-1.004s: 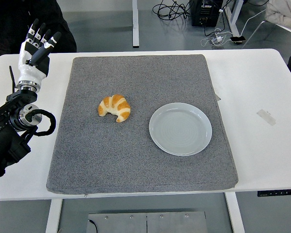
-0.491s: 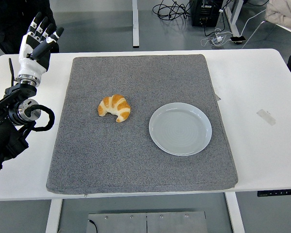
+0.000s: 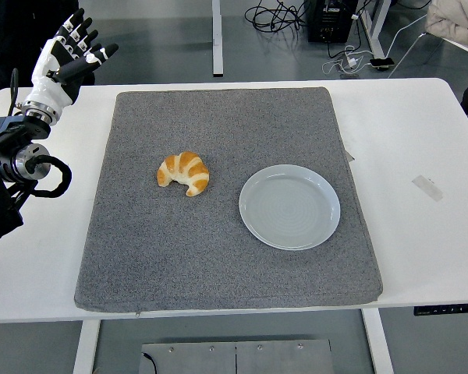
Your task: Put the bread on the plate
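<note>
Left hand (image 3: 66, 58) raised and swung higher, fingers spread, empty; croissant (image 3: 184, 172) untouched well below-right, plate (image 3: 289, 206) beyond; approach only beginning.

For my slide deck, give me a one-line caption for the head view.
Open left hand raised at far left; golden croissant lies on grey felt mat, apart from empty pale round plate.

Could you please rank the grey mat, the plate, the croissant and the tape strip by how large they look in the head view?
1. grey mat
2. plate
3. croissant
4. tape strip
</note>
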{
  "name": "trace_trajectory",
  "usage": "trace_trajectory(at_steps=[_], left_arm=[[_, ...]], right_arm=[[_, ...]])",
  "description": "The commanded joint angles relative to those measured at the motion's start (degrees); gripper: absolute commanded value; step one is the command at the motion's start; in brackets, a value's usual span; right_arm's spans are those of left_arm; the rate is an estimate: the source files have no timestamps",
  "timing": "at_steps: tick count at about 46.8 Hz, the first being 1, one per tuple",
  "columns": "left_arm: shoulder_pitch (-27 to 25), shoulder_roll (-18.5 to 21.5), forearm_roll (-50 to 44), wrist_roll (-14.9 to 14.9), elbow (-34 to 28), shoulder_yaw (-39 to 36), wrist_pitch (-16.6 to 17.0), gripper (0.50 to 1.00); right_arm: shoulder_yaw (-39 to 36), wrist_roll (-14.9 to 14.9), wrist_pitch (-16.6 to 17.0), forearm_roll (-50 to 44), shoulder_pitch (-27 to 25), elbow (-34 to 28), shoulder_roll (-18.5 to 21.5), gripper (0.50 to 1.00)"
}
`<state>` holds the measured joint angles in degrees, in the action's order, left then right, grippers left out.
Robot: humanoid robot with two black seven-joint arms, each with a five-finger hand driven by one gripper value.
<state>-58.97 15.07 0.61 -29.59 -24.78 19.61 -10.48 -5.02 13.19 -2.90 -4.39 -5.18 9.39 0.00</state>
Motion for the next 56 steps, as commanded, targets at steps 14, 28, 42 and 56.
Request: trace_trajectory(at_steps=[14,28,42,56], left_arm=[[-6.86,9.71,0.97,1.82,-10.90,-16.26,5.29,0.972],[-8.97,11.91,18.28,1.73,-18.28,-18.56,12.05,0.972],[-8.97,12.35,29.88,1.64,-25.93,-18.91,18.03,0.972],[-9.15,13.58,48.68,1.47,-31.12,-18.99,22.61,0.972]], right_arm=[[0.01,-0.01,0.00,0.00,-0.01,-0.07,0.00,1.000],[0.01,-0.10,0.00,0.00,-0.01,0.02,0.00,1.000],[0.01,-0.01,0.00,0.00,-0.01,0.02,0.00,1.000],[0.01,-0.01,0.00,0.00,-0.01,0.02,0.00,1.000]])
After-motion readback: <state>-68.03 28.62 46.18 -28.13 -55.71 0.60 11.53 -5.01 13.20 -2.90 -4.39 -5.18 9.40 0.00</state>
